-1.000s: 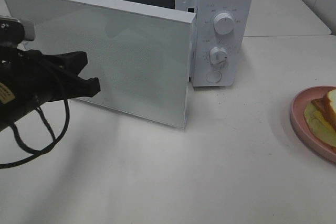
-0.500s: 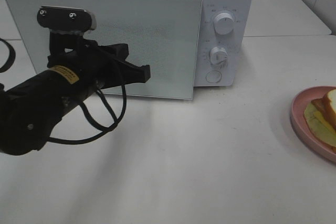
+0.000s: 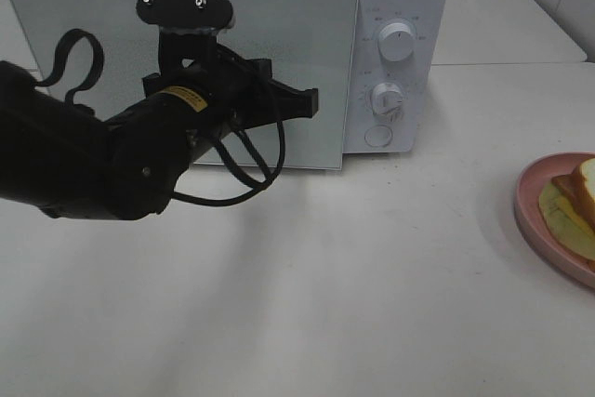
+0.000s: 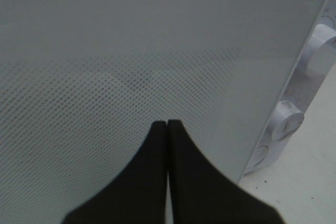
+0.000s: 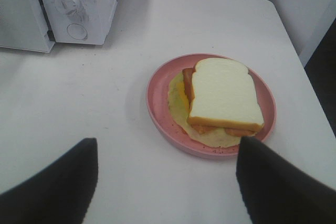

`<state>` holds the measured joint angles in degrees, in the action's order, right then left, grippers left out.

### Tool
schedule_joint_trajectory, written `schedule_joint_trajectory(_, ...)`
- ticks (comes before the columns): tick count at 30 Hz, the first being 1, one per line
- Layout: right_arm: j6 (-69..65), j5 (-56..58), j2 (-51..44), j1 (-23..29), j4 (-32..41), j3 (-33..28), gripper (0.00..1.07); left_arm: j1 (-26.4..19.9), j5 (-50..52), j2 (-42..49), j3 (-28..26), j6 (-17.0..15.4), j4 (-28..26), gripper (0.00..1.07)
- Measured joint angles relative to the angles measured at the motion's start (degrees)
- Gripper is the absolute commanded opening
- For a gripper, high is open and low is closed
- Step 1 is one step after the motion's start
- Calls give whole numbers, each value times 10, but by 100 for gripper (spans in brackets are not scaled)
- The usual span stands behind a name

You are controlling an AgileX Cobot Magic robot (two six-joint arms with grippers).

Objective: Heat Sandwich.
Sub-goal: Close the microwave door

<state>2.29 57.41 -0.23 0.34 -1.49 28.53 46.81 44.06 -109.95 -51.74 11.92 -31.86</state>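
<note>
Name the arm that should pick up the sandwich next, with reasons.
Right. The right gripper is open and hovers just short of the sandwich on the pink plate. The left gripper is shut against the microwave door, far across the table.

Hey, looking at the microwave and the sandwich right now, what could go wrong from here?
The left hand, shut, is at the microwave door, which looks nearly closed while the sandwich sits on the pink plate outside; heating now would likely warm nothing. The plate sits well in from the table edge, but a clumsy grab by the open right hand might nudge it.
</note>
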Motion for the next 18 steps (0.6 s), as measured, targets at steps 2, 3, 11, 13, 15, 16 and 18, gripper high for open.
schedule_joint_trajectory(2, 0, 0, 0, 0, 0, 0, 71, 0, -3, -11, -16, 2, -1, 0)
schedule_joint_trajectory(3, 0, 0, 0, 0, 0, 0, 71, 0, -5, -21, -30, 2, -8, 0)
schedule_joint_trajectory(11, 0, 0, 0, 0, 0, 0, 71, 1, -26, -58, -86, 41, -42, 0)
schedule_joint_trajectory(13, 0, 0, 0, 0, 0, 0, 71, 1, -31, -61, -91, 46, -44, 0)
schedule_joint_trajectory(15, 0, 0, 0, 0, 0, 0, 71, 4, -41, -68, -103, 58, -46, 0)
schedule_joint_trajectory(16, 0, 0, 0, 0, 0, 0, 71, 5, -51, -74, -113, 64, -45, 0)
schedule_joint_trajectory(18, 0, 0, 0, 0, 0, 0, 71, 6, -52, -77, -117, 69, -45, 0)
